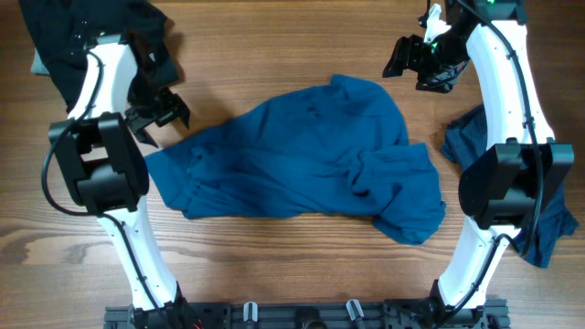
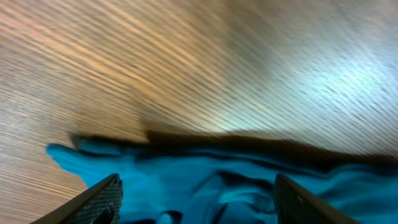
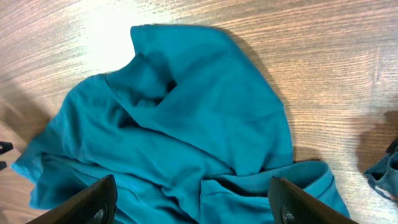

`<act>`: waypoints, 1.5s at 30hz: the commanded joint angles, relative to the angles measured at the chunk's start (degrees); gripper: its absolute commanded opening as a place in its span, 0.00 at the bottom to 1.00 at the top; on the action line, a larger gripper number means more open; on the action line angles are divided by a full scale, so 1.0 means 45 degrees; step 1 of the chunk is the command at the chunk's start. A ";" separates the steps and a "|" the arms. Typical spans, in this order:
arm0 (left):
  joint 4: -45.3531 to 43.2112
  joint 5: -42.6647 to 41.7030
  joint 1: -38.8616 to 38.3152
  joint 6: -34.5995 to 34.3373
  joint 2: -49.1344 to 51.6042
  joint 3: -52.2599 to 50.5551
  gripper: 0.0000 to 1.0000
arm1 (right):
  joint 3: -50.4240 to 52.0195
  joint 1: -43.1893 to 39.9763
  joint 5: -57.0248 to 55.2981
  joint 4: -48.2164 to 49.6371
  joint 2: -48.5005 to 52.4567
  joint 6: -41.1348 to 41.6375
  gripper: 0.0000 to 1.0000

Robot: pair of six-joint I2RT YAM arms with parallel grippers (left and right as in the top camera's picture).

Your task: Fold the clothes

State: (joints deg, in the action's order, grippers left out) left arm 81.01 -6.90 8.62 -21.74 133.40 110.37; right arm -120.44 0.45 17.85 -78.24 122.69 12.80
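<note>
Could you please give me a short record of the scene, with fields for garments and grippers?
surface: wooden table
centre garment: blue T-shirt, crumpled, unfolded
right-edge garment: darker blue garment, bunched
left gripper: open, empty, by T-shirt's left edge
right gripper: open, empty, clear of the fabric
fold progress: not started

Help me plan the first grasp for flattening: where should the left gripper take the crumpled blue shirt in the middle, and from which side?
I'd take the T-shirt by its left corner, coming down from the left gripper's side. That edge lies thin and flat on the table, clear of the bunched folds, and is nearest the open fingers.
</note>
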 commanded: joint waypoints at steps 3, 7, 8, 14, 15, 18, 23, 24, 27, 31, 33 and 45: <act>-0.0219 -0.0413 0.0340 0.0175 0.0194 -0.0491 0.77 | 0.0044 0.0083 -0.0243 0.0214 0.0189 0.0194 0.79; -0.0525 -0.1039 0.0335 0.0457 0.0194 -0.0763 0.77 | 0.0044 0.0083 -0.0248 0.0233 0.0189 0.0194 0.79; -0.0612 -0.1205 0.0335 0.0457 0.0194 -0.0816 0.77 | 0.0044 0.0083 -0.0248 0.0233 0.0189 0.0189 0.79; -0.0578 -0.1370 0.0335 0.0457 0.0194 -0.1049 0.69 | 0.0044 0.0083 -0.0248 0.0253 0.0194 0.0170 0.79; -0.0636 -0.1375 0.0335 0.0452 0.0194 -0.1224 0.69 | 0.0044 0.0083 -0.0248 0.0267 0.0189 0.0175 0.79; -0.0928 -0.1481 0.0335 0.0452 0.0194 -0.1705 0.69 | 0.0044 0.0083 -0.0248 0.0369 0.0194 0.0175 0.79; -0.1243 -0.1511 0.0335 0.0452 0.0194 -0.2152 0.69 | 0.0044 0.0083 -0.0248 0.0452 0.0189 0.0151 0.79; -0.1248 -0.1511 0.0335 0.0452 0.0194 -0.2152 0.69 | 0.0044 0.0083 -0.0248 0.0500 0.0189 0.0151 0.80; -0.1273 -0.1511 0.0335 0.0452 0.0194 -0.2152 0.56 | 0.0044 0.0083 -0.0248 0.0767 0.0189 0.0151 0.82; -0.1399 -0.1506 0.0335 0.0452 0.0194 -0.2152 0.23 | 0.0044 0.0151 -0.0243 0.1360 0.0194 0.0024 0.84; -0.1467 -0.1506 0.0335 0.0452 0.0194 -0.2152 0.04 | 0.0044 0.0311 -0.0243 0.1768 0.0209 -0.0350 0.85; -0.1549 -0.1501 0.0335 0.0452 0.0194 -0.2152 0.04 | 0.0044 0.1477 -0.0296 0.3536 0.2079 -0.1185 0.88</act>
State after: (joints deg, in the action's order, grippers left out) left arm 75.68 -13.63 10.24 -20.03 133.38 101.71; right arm -120.46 6.55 17.47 -63.09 127.17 10.26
